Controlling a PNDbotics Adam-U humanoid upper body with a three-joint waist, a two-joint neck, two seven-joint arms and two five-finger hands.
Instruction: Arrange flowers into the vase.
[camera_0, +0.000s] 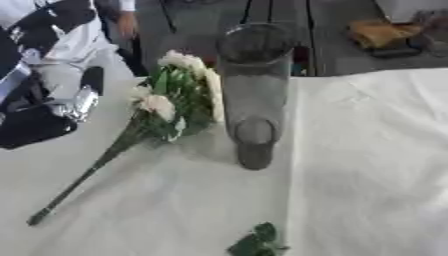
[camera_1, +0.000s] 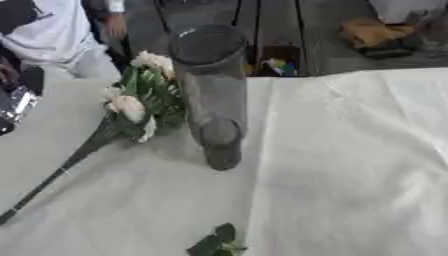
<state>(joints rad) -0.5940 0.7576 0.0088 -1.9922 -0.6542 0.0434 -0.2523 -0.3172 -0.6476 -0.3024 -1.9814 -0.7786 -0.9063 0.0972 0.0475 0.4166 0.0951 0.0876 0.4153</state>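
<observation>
flowers (camera_0: 175, 102) lying on the counter (camera_0: 367, 165) just left of the empty vase (camera_0: 254, 95), left hand (camera_0: 39, 122) hovering beside them, can't tell its fingers, so pickup is pending, needing a stem grasp first.

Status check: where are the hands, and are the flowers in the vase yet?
Left hand at left edge, fingers unclear; right hand unseen. Flowers lying on table beside empty vase. Green leaves at near edge.
</observation>
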